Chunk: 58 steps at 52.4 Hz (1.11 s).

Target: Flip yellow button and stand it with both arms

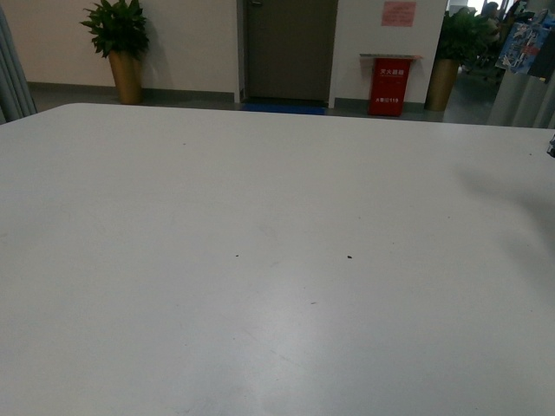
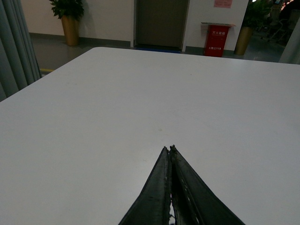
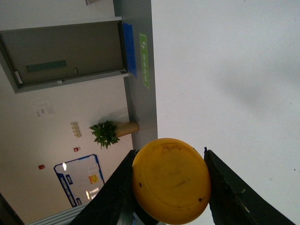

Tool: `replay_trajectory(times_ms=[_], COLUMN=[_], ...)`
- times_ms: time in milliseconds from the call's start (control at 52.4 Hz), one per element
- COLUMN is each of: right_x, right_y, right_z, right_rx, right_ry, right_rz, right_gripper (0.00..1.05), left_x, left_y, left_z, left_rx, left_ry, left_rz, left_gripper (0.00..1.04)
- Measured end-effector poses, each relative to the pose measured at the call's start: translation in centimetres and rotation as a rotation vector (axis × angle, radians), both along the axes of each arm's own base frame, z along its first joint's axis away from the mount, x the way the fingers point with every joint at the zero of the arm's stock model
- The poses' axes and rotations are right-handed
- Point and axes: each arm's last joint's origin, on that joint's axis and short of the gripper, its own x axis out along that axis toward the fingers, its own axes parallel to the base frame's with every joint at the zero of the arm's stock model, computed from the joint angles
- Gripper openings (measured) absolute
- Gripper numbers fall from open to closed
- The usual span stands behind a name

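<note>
The yellow button (image 3: 171, 180) shows only in the right wrist view. Its flat round orange-yellow cap faces the camera and hides the rest of it. My right gripper (image 3: 169, 161) is shut on it, one black finger (image 3: 232, 197) on each side of the cap, held up off the white table (image 3: 225, 70). My left gripper (image 2: 169, 149) is shut and empty, its two black fingers pressed together in a point just above the white table (image 2: 140, 93). The button doesn't show in the front view, only the table (image 1: 260, 243) and a bit of my right arm at the right edge.
Past the table's far edge stand a dark door (image 1: 290, 48), a red box (image 1: 388, 85) and potted plants (image 1: 120, 43) on both sides. A grey curtain (image 2: 14, 47) hangs by the table's left side. A dark shadow lies on the table at the right (image 1: 512, 195).
</note>
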Motion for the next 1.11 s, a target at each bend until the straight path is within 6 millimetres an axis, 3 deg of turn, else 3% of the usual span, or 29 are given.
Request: replay_trajectory(times_ms=[325, 936, 1108], right_x=[0.0, -0.4, -1.0], right_y=[-0.1, -0.6, -1.2], right_z=[-0.1, 0.0, 1.1], right_rx=[-0.005, -0.032, -0.204], right_ry=[0.004, 0.002, -0.045], right_rz=[-0.004, -0.021, -0.062], right_gripper=[0.35, 0.35, 0.35], left_x=[-1.5, -1.5, -1.5], left_y=[0.0, 0.0, 0.0], left_z=[-0.3, -0.3, -0.3], left_rx=[0.000, 0.000, 0.000], left_ry=[0.002, 0.006, 0.006], left_rz=[-0.001, -0.001, -0.001], left_gripper=[0.04, 0.04, 0.35])
